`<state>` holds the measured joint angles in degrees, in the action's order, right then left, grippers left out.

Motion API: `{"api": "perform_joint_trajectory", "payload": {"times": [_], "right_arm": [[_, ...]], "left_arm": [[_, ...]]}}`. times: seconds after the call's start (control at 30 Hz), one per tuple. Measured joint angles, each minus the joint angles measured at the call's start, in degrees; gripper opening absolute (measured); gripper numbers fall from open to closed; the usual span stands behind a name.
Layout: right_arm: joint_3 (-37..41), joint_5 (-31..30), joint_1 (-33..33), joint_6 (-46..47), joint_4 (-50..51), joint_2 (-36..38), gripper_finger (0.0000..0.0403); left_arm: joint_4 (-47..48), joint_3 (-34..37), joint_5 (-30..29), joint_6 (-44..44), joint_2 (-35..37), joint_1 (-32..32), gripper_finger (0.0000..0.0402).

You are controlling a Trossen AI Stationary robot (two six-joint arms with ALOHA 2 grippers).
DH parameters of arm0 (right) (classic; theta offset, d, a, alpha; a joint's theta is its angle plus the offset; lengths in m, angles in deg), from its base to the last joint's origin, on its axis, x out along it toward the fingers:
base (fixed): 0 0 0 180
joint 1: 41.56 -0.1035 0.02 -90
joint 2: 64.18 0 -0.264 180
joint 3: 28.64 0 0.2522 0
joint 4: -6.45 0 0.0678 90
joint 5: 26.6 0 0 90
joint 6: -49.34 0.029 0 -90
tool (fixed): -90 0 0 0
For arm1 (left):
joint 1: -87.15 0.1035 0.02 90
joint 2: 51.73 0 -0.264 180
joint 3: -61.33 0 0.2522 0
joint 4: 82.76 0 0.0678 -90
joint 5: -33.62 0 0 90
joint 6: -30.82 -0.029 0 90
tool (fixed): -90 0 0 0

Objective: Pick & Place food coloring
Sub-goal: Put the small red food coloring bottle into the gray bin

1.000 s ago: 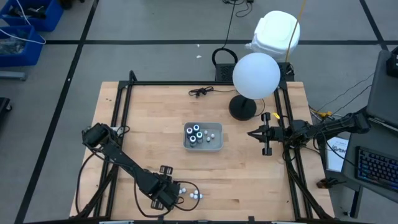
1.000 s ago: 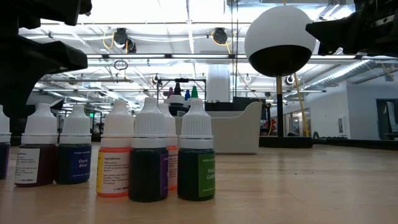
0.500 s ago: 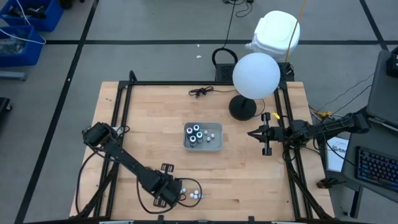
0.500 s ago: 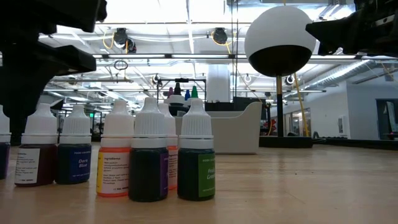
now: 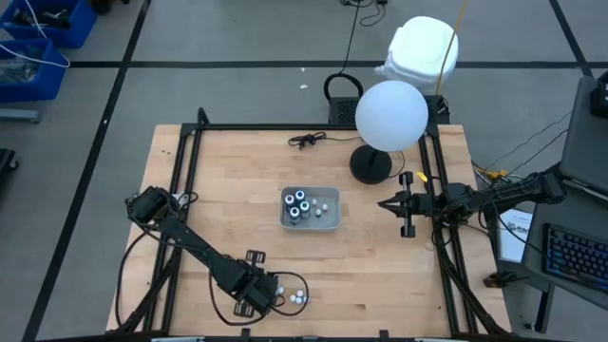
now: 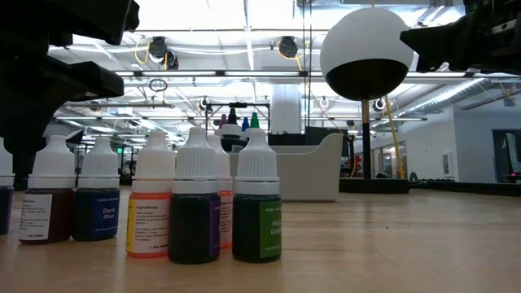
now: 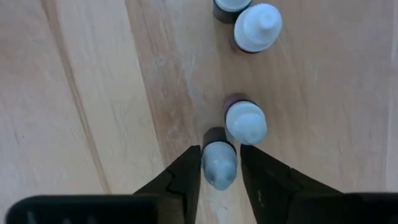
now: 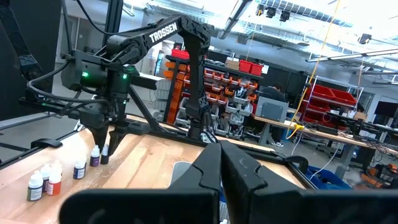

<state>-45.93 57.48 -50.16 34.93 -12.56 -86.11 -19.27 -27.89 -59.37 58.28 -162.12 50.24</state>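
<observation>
Several small white-capped food coloring bottles [image 6: 195, 195] stand on the table near its near edge [image 5: 298, 297]. My left gripper [image 5: 264, 290] points down over them. In the left wrist view its fingers [image 7: 219, 158] close around one white-capped bottle [image 7: 219, 165], with a second bottle [image 7: 245, 121] just beyond it. A grey tray [image 5: 311, 224] at the table's middle holds several dark round-topped bottles [image 5: 298, 204]. My right gripper [image 5: 407, 217] is shut and empty at the table's right side. My left gripper has one small bottle between its two fingers, one finger on each side, at the cap and shoulder [image 7: 217, 149]. The fingers come from above, pointing down. The bottle stands upright on the table.
A lamp with a white globe [image 5: 390, 114] and black base [image 5: 370, 165] stands at the far right. A black cable [image 5: 306, 141] lies near the far edge. Black frame rails [image 5: 185, 190] run along the table's sides. Bare wood lies between the tray and the near bottles.
My left gripper has moved a little toward the table's right edge, onto the group of small bottles, and has then kept still. The bottles have stayed standing where they were.
</observation>
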Motion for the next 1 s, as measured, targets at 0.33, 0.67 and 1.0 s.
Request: {"api": "perform_joint_trajectory", "payload": {"times": [0.33, 0.67, 1.0], "right_arm": [[0.0, 0.0, -0.01, 0.0, 0.0, -0.01, 0.0], [0.02, 0.0, 0.0, 0.13, 0.0, 0.01, 0.0], [0.0, 0.0, -0.02, 0.2, 0.0, 0.01, 0.0]], "left_arm": [[0.75, -0.02, 1.89, 1.36, 0.53, 1.18, 0.0061], [10.18, -0.02, -5.47, -0.28, 12.57, 1.46, 0.0061], [3.07, 12.03, -19.85, -5.55, 44.2, 4.14, 0.0061]]}}
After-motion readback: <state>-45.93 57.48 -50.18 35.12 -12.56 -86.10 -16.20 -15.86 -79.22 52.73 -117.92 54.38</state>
